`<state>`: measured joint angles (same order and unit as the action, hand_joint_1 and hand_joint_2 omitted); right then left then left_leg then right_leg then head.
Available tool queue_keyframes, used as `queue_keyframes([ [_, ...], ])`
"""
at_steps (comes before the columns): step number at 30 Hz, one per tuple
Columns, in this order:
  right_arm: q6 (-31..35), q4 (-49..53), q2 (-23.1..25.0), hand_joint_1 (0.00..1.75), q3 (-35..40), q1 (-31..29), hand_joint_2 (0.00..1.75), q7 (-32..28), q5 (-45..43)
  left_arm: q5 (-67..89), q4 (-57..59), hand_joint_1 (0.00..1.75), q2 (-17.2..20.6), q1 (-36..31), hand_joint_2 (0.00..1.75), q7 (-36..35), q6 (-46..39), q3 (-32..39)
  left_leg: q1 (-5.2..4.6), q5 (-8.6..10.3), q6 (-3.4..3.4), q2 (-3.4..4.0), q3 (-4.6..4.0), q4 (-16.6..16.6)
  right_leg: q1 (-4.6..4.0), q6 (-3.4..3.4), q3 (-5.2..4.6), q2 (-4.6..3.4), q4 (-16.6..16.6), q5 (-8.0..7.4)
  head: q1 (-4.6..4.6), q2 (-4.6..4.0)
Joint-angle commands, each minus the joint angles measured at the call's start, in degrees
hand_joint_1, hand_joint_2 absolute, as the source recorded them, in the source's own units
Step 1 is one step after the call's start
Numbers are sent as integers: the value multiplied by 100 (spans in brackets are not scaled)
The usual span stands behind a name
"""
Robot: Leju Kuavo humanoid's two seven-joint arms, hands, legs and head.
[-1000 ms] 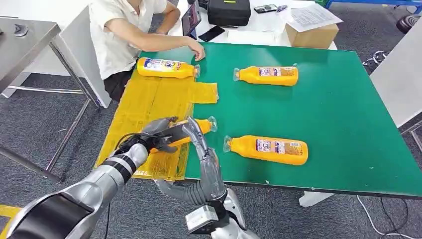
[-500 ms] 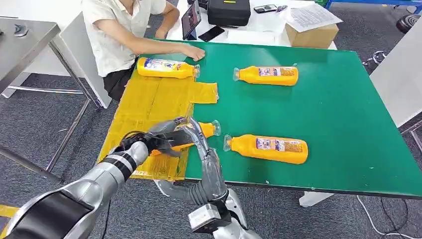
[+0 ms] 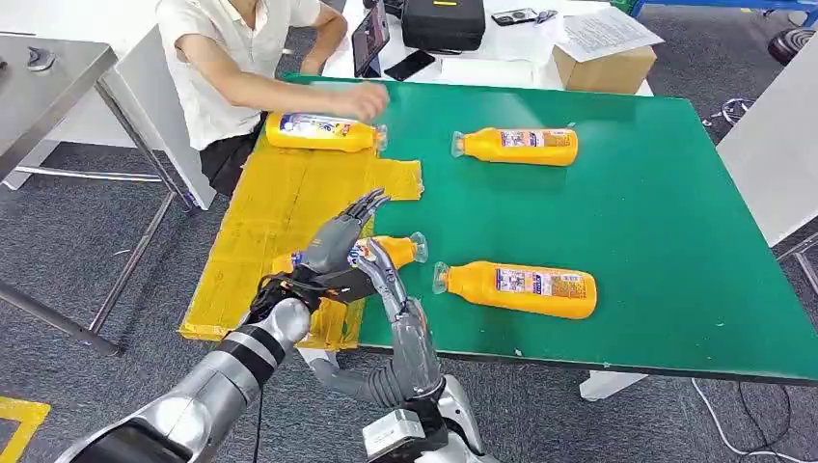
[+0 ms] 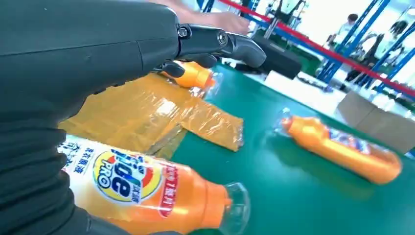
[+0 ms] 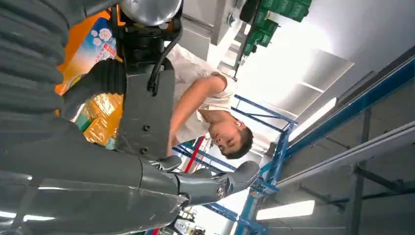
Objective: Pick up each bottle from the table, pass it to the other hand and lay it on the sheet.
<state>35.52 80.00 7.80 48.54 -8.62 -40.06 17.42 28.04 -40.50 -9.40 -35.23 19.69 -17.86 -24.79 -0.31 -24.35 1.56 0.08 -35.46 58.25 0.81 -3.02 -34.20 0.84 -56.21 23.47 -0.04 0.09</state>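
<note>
**Bottle on the sheet edge, left hand spread above it**

The yellow sheet [image 3: 289, 198] covers the left end of the green worktop [image 3: 627, 222] and serves as the landmark here. One orange bottle [image 3: 391, 251] lies on its side at the sheet's near right edge, cap pointing toward the bare green surface (label facing up in the left wrist view). The left hand [image 3: 338, 241] sits over this bottle's base end with its fingers [image 3: 367, 204] straight and spread apart, holding nothing. The right hand [image 3: 381, 265] stands just beside the same bottle near its neck; its fingers do not close on the bottle.

A second bottle [image 3: 323, 131] lies on the far end of the sheet. A person's hand [image 3: 362, 96] hovers just beyond it, blurred.

Two further bottles lie off the sheet on bare worktop: one [image 3: 518, 145] to the right of the sheet's far end, one [image 3: 521, 287] to the right of its near end, just beside the first bottle's cap.
</note>
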Motion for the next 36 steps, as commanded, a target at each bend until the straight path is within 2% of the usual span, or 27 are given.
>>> queue_keyframes([
  [1,130,-94,-172,0,-16,-32,175,6,34,-104,-937,0,-13,437,175,2,-432,111,3,-4,-7,3,15,-5,-2,7,13,-7,4,3,0,0],
  [5,360,-91,-223,0,126,-39,175,6,162,-1222,-1371,0,-97,709,175,-161,3,355,4,-8,-6,3,17,-3,-3,7,16,-7,3,7,0,0],
  [8,448,-115,-223,0,215,-61,175,6,236,-2202,-1037,0,-84,561,175,-427,549,518,6,-9,-8,6,21,-2,-5,8,20,-10,4,6,0,0],
  [16,448,-123,-212,0,214,-61,175,6,243,-2255,-948,0,-69,516,175,-374,551,505,4,-4,-8,4,12,-3,-4,8,12,-8,3,2,0,0],
  [19,448,-179,-193,0,420,-226,175,6,269,-2725,-219,0,-62,144,175,-586,634,537,8,-11,-12,3,28,-3,-7,14,27,-10,2,9,2,0],
  [22,448,-144,-132,0,519,-333,175,6,501,-3047,661,0,-88,-259,175,-487,631,675,6,-4,-9,3,15,-2,-6,9,15,-8,1,3,0,0],
  [27,448,81,-143,0,506,-307,175,6,1123,-3189,1003,0,-68,-387,175,-371,422,849,7,-7,-10,4,22,-1,-6,12,21,-9,-1,5,0,0],
  [31,448,97,-178,0,588,-345,175,6,1137,-3329,1050,0,-97,-448,175,-345,373,986,7,-7,-9,3,16,1,-6,10,17,-8,-2,6,2,0],
  [35,448,-86,-132,0,184,-143,175,6,1500,-3851,525,0,-203,-185,175,-173,407,1322,4,-3,-6,4,11,-2,-3,7,10,-8,-1,2,0,0],
  [36,448,-186,9,0,-543,176,175,6,2227,-4463,58,0,-273,107,175,-218,602,1625,7,-9,-10,1,25,-2,-5,11,26,-7,1,8,2,0],
])
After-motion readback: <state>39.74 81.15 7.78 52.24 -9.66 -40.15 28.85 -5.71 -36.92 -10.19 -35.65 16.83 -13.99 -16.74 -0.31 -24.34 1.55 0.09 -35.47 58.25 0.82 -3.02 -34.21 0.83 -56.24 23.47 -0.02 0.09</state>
